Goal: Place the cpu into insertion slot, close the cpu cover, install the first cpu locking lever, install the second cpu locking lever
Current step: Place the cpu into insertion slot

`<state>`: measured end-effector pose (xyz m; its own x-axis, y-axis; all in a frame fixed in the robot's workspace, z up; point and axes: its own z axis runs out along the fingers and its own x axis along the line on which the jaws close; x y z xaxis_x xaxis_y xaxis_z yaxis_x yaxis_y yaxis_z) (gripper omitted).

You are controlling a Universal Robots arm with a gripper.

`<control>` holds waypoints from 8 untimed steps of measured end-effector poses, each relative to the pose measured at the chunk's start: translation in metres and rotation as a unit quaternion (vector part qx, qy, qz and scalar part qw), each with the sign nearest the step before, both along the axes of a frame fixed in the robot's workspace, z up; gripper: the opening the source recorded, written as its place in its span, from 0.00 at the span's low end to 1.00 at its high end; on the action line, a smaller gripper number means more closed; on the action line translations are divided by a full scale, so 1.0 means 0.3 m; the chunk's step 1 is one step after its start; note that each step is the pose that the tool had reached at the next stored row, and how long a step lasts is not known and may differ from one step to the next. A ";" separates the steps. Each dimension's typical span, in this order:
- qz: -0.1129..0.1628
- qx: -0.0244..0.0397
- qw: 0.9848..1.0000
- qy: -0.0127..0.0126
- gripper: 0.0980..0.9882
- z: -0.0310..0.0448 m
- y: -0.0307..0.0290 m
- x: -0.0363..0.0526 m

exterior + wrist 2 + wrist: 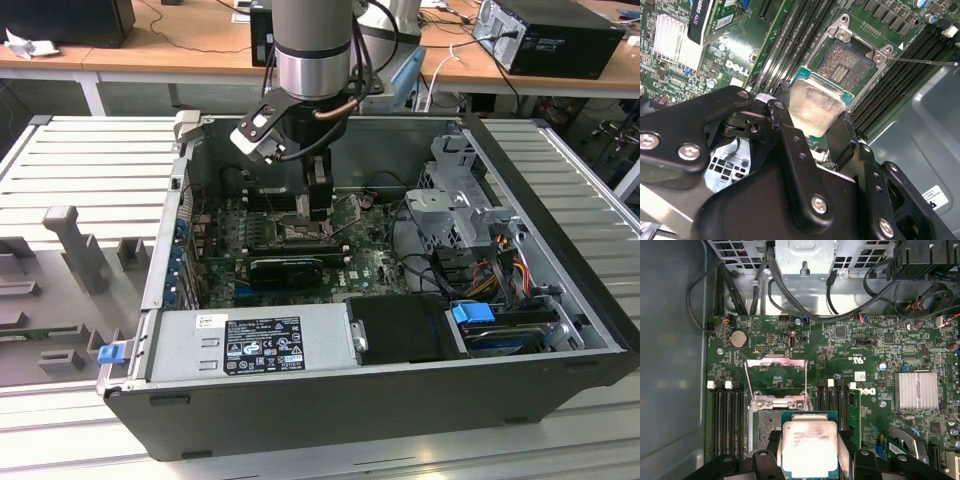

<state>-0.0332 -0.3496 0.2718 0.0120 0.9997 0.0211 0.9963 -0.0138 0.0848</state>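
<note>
A ribbed grey metal table point(560, 170) spans the foreground of the exterior view, with grey fixtures point(75, 245) near its edge on the exterior view's left. Beyond its far edge stand light wooden desks point(170, 50) on white legs point(92, 95). A black computer case point(550, 35) rests on the desk toward the exterior view's right, and a dark box point(65, 20) and crumpled paper point(25, 42) sit toward its left. Cables point(190, 25) trail over the desktops.
</note>
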 end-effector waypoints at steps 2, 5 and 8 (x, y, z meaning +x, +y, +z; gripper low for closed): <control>-0.003 -0.001 1.000 0.000 0.49 -0.004 0.001 0.000; -0.005 -0.001 1.000 0.000 0.49 -0.033 0.008 -0.007; -0.005 -0.001 1.000 0.000 0.49 -0.058 0.023 -0.010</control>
